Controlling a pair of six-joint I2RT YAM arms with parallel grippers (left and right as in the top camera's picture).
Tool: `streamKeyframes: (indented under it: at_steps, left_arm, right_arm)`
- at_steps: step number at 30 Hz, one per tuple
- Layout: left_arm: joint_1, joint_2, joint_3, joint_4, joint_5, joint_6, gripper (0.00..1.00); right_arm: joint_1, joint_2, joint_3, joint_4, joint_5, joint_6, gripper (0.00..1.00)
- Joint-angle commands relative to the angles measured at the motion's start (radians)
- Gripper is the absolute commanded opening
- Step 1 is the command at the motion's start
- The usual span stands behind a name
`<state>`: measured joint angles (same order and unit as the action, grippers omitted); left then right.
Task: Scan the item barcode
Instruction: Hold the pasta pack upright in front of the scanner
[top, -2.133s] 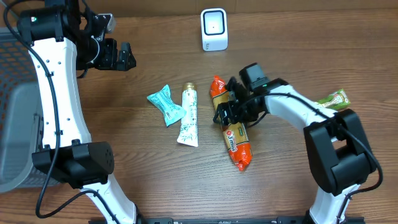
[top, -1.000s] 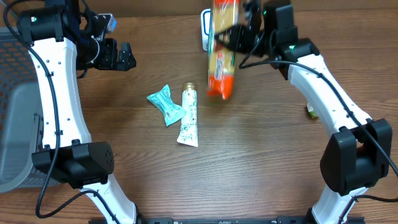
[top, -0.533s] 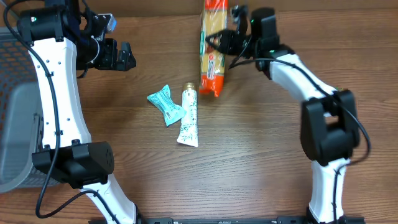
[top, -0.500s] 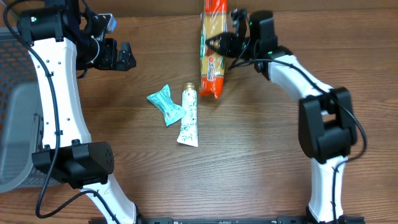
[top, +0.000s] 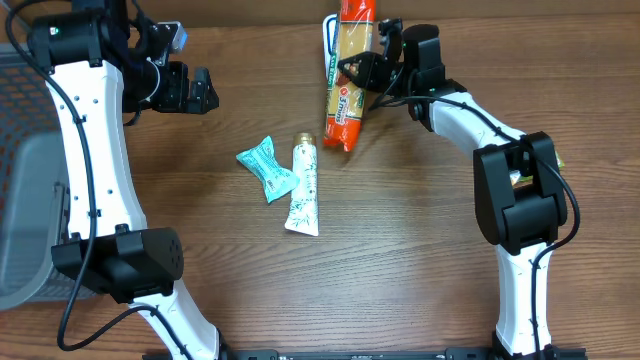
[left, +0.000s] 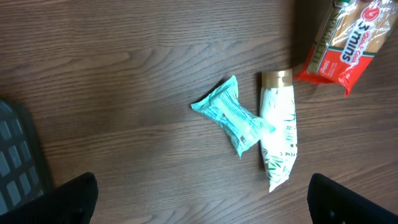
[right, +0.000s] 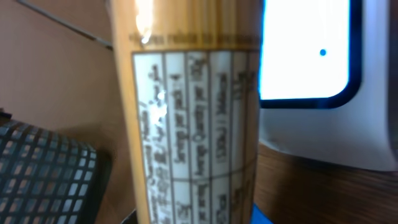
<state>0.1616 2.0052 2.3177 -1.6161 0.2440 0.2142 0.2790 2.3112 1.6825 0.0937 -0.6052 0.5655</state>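
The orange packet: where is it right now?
Overhead, the orange packet is at the top centre of the table, held by the right hand in front of the white scanner, just beyond the white tube.

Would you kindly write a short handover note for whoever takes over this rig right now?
Left gripper: jaws open, empty, up at the far left.
Right gripper: jaws shut on the orange snack pack, lifted off the table.
Things: pack held right before the white scanner; teal pouch and white tube lie side by side on the table.
Done: pack picked up and presented.
Left: no barcode shows in any view, so the scan is unconfirmed; probably turn the pack until it reads.
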Motion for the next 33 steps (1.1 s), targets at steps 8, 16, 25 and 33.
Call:
streamKeyframes:
  at_steps: [8,16,25,33]
  left_arm:
    - [0.002,0.010,0.006,0.001,0.011,0.018,1.00]
    - [0.002,0.010,0.006,0.001,0.011,0.018,1.00]
    - [0.002,0.010,0.006,0.001,0.011,0.018,1.00]
    - [0.002,0.010,0.006,0.001,0.011,0.018,0.99]
  right_arm:
    - [0.008,-0.059,0.041,0.062,0.048,0.053,0.04]
    - [0.008,-0.055,0.041,0.154,0.022,0.113,0.03]
    - [0.008,-0.055,0.041,0.272,0.043,0.509,0.04]
    - [0.029,-0.055,0.041,0.263,0.235,0.594,0.04]
